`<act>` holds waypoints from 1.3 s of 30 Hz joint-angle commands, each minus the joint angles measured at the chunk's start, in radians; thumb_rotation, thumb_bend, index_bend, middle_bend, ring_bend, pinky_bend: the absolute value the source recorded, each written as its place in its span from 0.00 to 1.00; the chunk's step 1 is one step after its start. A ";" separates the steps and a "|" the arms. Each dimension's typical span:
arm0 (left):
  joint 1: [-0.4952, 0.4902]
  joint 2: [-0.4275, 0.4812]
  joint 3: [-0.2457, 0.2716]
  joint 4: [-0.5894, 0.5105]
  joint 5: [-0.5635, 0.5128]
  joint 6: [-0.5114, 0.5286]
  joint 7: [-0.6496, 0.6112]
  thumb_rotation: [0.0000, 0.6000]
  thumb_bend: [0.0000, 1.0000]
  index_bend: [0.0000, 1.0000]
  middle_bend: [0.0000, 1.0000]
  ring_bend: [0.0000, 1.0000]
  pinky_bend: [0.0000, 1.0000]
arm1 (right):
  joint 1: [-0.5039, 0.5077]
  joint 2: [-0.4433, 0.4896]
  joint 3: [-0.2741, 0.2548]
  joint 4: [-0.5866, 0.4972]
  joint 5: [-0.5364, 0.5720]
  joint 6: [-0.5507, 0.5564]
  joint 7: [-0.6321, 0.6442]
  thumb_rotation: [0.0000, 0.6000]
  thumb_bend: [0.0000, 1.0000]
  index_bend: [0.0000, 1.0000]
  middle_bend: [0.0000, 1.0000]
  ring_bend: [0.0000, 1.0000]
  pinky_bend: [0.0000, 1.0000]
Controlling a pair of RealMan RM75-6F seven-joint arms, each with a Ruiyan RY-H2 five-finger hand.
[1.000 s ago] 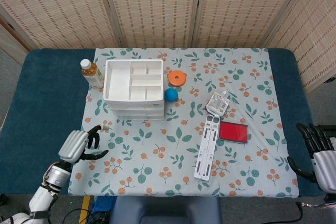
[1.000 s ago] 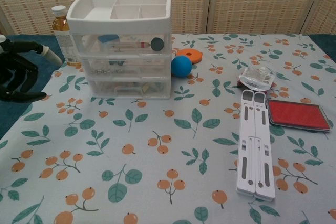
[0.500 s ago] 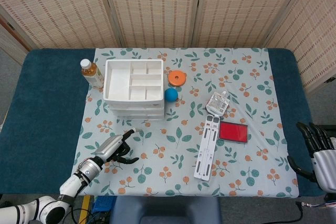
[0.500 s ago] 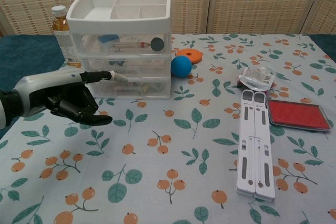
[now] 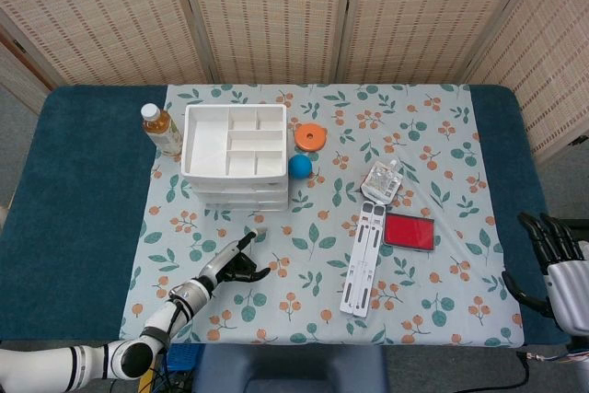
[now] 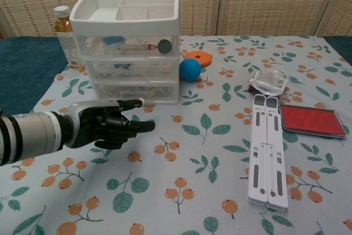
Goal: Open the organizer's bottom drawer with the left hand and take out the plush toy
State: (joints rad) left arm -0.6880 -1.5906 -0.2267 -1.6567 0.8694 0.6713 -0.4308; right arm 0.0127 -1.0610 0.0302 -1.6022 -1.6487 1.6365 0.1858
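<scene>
Closer now, left robot hand [image 6: 108, 123] reaches just before organizer [image 6: 127, 42].

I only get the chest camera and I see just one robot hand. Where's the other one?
Observer: The right hand shows in the head view, at the table's right edge, fingers apart, holding nothing.
Operator: Is the left hand touching the organizer?
Observer: No. From above, the left hand is apart from the organizer, with bare cloth between them.
Operator: Anything in the top tray?
Observer: From above, every compartment of the top tray looks empty.
</scene>
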 commanded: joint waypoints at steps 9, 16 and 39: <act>-0.007 -0.123 -0.088 0.066 -0.207 0.093 -0.024 1.00 0.29 0.03 0.97 1.00 1.00 | -0.002 -0.001 0.003 -0.001 0.009 -0.001 -0.002 1.00 0.34 0.00 0.08 0.00 0.04; -0.012 -0.158 -0.124 0.068 -0.308 0.139 0.012 1.00 0.29 0.03 0.97 1.00 1.00 | -0.003 0.002 0.003 -0.007 0.006 0.001 -0.009 1.00 0.34 0.00 0.08 0.00 0.04; -0.021 -0.230 -0.256 0.103 -0.528 0.122 -0.005 1.00 0.29 0.04 0.96 1.00 1.00 | -0.020 0.002 0.005 -0.005 0.021 0.014 -0.004 1.00 0.34 0.00 0.08 0.00 0.04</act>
State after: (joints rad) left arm -0.7094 -1.8175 -0.4794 -1.5562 0.3444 0.7912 -0.4342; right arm -0.0074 -1.0593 0.0348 -1.6075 -1.6273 1.6511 0.1820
